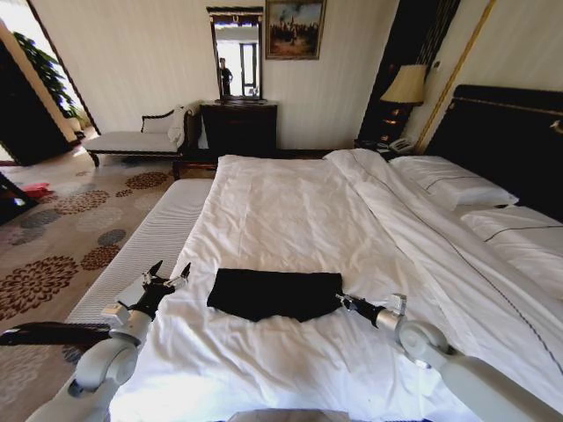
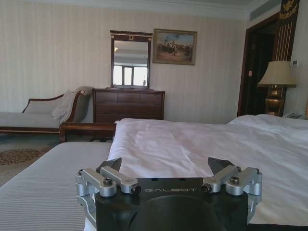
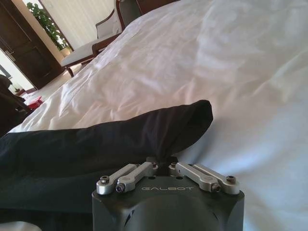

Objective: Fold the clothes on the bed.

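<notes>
Head view, bed [image 1: 299,220]: very large, white duvet and pillows, it fills the middle and right of the scene; dark headboard [image 1: 506,132] at the far right.
Room behind: pale chaise bench [image 1: 141,136] at the far left, dark dresser [image 1: 239,127] with a mirror [image 1: 237,54] and a painting [image 1: 295,28] above, lamp [image 1: 405,86] near the headboard.
Clothes: black T-shirt [image 1: 274,294] lies on the near part of the duvet, folded into a wide flat band, between the two grippers.
Right gripper [image 1: 343,301]: at the right edge of the shirt, low on the duvet; in the right wrist view [image 3: 162,163] the fingers are drawn together and pinch a fold of the black fabric [image 3: 96,149].
Left gripper [image 1: 167,277]: near the left edge of the bed, just left of the shirt and apart from it; fingers spread wide, nothing between them. In the left wrist view [image 2: 163,166] the wide fingers point over the white duvet [image 2: 216,144].
</notes>
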Tool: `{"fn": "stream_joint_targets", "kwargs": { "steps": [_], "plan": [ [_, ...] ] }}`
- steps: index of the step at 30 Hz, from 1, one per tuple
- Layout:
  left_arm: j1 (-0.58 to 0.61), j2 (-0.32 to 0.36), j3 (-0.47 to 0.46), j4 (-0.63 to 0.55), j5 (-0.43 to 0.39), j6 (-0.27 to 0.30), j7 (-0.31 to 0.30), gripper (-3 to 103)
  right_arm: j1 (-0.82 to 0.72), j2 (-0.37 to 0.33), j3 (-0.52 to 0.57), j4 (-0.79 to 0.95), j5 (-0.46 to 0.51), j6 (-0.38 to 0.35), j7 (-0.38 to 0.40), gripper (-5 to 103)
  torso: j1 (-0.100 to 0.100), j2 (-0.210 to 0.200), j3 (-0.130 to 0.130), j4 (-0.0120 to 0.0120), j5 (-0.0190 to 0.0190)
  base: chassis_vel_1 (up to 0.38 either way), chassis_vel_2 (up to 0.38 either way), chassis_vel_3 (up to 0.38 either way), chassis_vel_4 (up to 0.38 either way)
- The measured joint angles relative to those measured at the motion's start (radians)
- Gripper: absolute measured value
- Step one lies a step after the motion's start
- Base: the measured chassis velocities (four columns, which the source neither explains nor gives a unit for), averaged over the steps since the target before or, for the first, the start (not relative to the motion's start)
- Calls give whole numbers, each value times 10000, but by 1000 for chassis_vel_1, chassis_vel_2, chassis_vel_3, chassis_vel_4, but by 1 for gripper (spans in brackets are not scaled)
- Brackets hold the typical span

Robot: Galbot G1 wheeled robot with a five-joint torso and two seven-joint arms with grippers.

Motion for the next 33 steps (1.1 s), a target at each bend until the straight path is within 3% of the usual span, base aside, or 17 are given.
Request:
{"fn": "stream_joint_targets", "kwargs": {
  "steps": [15,33],
  "plan": [
    [0,0,1,0,0,0,1,100,-2193,-701,3093,595,85,-76,25,3,0,0,-1,-3,0,0,0,0,0],
    [-1,0,0,0,0,-1,2,100,-2827,-1183,4225,-611,-230,83,-569,3,2,0,0,-3,1,0,0,0,0]
  ]
}}
